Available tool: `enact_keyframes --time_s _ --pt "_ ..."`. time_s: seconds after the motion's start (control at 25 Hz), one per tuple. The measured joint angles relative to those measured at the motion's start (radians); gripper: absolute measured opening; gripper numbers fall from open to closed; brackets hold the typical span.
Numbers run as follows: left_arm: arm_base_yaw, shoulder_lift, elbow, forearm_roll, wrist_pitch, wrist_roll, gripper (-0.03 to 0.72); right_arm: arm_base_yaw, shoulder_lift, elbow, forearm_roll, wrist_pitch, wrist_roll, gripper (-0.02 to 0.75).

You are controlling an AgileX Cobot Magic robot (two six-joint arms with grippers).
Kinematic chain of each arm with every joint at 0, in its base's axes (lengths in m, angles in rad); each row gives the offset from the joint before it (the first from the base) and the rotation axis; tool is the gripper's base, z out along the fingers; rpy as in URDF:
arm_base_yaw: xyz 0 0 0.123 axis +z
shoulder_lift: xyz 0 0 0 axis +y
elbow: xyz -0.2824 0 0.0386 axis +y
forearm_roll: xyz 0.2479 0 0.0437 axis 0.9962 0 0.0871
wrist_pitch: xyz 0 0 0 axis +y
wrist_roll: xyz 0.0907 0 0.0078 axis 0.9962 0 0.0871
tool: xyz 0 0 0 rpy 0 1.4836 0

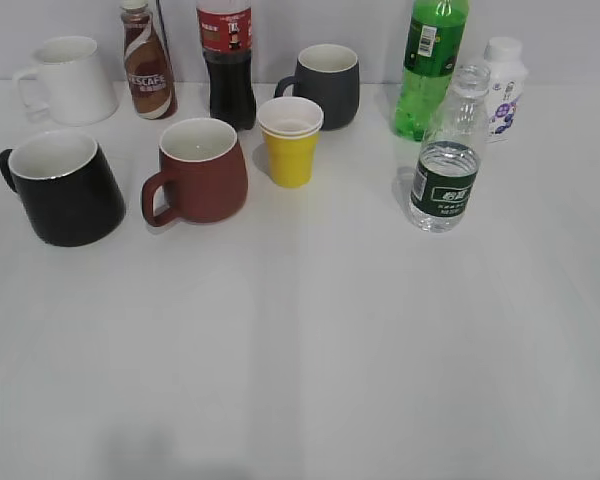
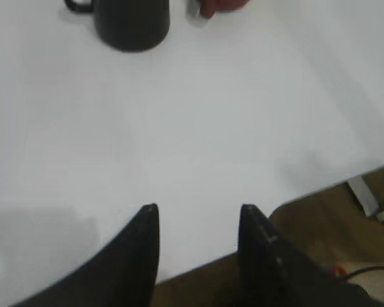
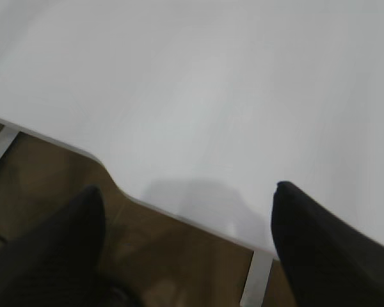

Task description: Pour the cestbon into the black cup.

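I am looking at a white desk (image 1: 310, 350) that is carrying everything. Along its back edge a white mug (image 1: 68, 78), a coffee bottle (image 1: 147, 62), a cola bottle (image 1: 227, 60), a dark grey mug (image 1: 324, 84), a green soda bottle (image 1: 429, 65) and a small white bottle (image 1: 502, 86) are standing. Nearer me, the black cup (image 1: 64, 186) is sitting on the left, a brown-red mug (image 1: 200, 169) beside it, stacked yellow paper cups (image 1: 290, 141) just behind, and the water bottle (image 1: 447, 160) is standing uncapped on the right.

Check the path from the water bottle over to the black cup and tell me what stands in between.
The brown-red mug and yellow cup stand between the cestbon and black cup. Nearer the front, the table shows nothing.
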Motion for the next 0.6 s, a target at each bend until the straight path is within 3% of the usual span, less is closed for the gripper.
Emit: enact_keyframes --time_s 0.24,0.6 --pt "0.000 -0.115 0.075 -0.034 -0.098 0.054 0.314 0.000 -0.056 0.038 0.000 -0.053 -0.018 0.596" --pt "0.000 -0.159 0.077 -0.065 -0.122 0.108 0.314 0.000 -0.057 0.072 0.000 -0.160 -0.019 0.594"
